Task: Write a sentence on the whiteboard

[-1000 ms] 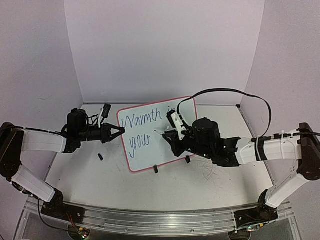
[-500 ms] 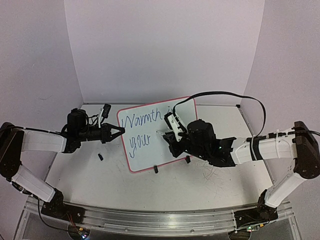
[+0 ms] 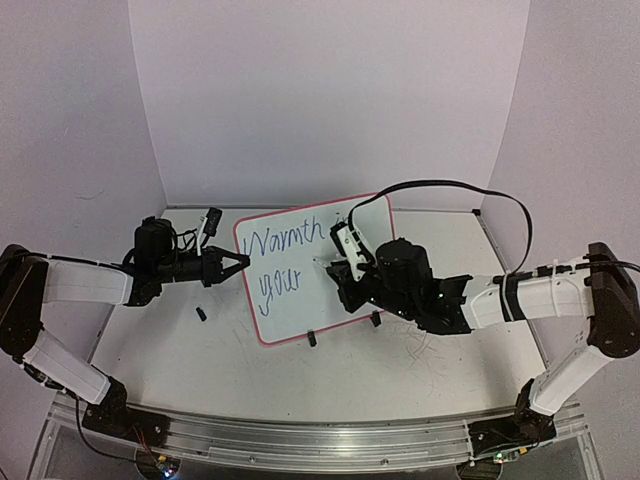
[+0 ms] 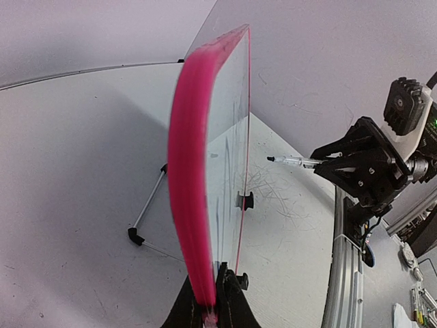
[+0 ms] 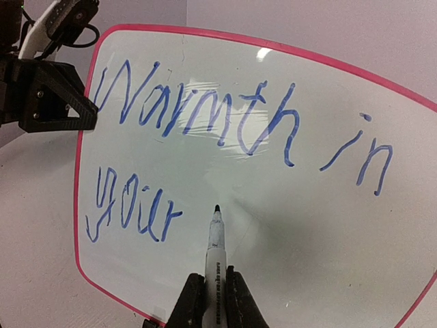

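Note:
The whiteboard [image 3: 300,290] stands on its wire stand mid-table, pink-red framed; it fills the right wrist view [image 5: 287,225]. On it the sentence [image 5: 225,119] reads "Warmth in" above "your" [image 5: 130,208] in blue script. My left gripper [image 3: 238,264] is shut on the board's left edge [image 4: 194,205], seen edge-on in the left wrist view. My right gripper [image 3: 340,275] is shut on a white marker [image 5: 216,260]. The marker's black tip [image 5: 216,208] points at the bare board just right of "your", very close to the surface.
A small black cap [image 3: 201,314] lies on the table left of the board. The stand's black feet [image 3: 311,339] sit at the board's near edge. Faint grey scribbles [image 3: 415,345] mark the tabletop on the right. A black cable [image 3: 470,190] arcs over the right arm.
My right gripper with the marker has shifted slightly left and toward the board, right of "your". The writing is the same. The left arm has not moved.

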`<state>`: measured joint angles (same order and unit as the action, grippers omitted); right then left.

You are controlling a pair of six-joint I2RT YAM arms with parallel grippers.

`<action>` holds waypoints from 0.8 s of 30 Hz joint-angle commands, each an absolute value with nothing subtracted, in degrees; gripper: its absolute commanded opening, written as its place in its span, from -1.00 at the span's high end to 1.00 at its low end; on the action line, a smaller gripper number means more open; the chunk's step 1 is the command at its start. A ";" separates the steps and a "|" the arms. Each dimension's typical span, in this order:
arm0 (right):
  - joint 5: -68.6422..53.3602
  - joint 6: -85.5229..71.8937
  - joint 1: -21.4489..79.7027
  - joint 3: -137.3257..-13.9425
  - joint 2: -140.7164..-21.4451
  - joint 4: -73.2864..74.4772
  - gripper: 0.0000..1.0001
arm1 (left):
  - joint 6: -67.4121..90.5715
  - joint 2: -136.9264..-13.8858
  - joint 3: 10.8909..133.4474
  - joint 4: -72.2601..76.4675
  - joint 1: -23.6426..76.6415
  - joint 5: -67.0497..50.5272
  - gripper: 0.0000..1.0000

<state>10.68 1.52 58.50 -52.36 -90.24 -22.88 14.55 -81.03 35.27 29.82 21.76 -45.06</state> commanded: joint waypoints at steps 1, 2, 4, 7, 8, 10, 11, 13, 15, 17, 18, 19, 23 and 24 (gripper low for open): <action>10.79 1.32 58.30 -52.75 -89.69 -25.18 1.00 | 10.02 -80.96 36.53 27.91 21.62 -41.04 1.00; 10.71 1.38 58.31 -52.88 -89.88 -25.21 1.00 | 10.02 -80.91 36.54 27.90 21.63 -41.02 1.00; 10.64 1.52 58.32 -53.12 -90.14 -25.17 1.00 | 10.01 -80.85 36.53 27.91 21.62 -40.93 1.00; 10.63 1.69 58.33 -53.28 -90.20 -25.38 1.00 | 10.01 -80.86 36.47 27.91 21.62 -40.87 1.00; 10.63 1.74 58.29 -53.36 -90.25 -25.46 1.00 | 10.00 -80.86 36.47 27.90 21.62 -40.87 1.00; 10.63 1.84 58.30 -53.48 -90.37 -25.52 1.00 | 10.02 -80.83 36.37 27.90 21.62 -40.79 1.00; 10.53 1.85 58.28 -53.52 -90.36 -25.52 1.00 | 9.98 -80.78 36.39 27.87 21.62 -40.78 1.00; 10.42 1.77 58.34 -53.38 -90.27 -25.64 1.00 | 9.93 -80.70 36.39 27.84 21.62 -40.70 1.00; 10.64 1.70 58.32 -53.27 -90.29 -25.75 1.00 | 9.93 -80.72 36.37 27.84 21.62 -40.61 1.00; 11.57 1.42 58.31 -53.19 -90.26 -25.75 1.00 | 9.93 -80.77 36.39 27.82 21.62 -40.61 1.00; 13.63 0.87 58.28 -53.12 -90.31 -25.81 1.00 | 9.93 -80.79 36.39 27.85 21.62 -40.61 1.00; 15.65 0.57 58.28 -52.99 -90.26 -25.83 1.00 | 9.93 -80.78 36.35 27.85 21.62 -40.61 1.00; 17.81 0.44 58.22 -52.15 -89.52 -26.72 1.00 | 9.93 -80.77 36.30 27.85 21.62 -40.54 1.00; 17.09 0.44 58.21 -52.02 -89.59 -27.03 1.00 | 9.93 -80.82 36.30 27.86 21.66 -40.59 1.00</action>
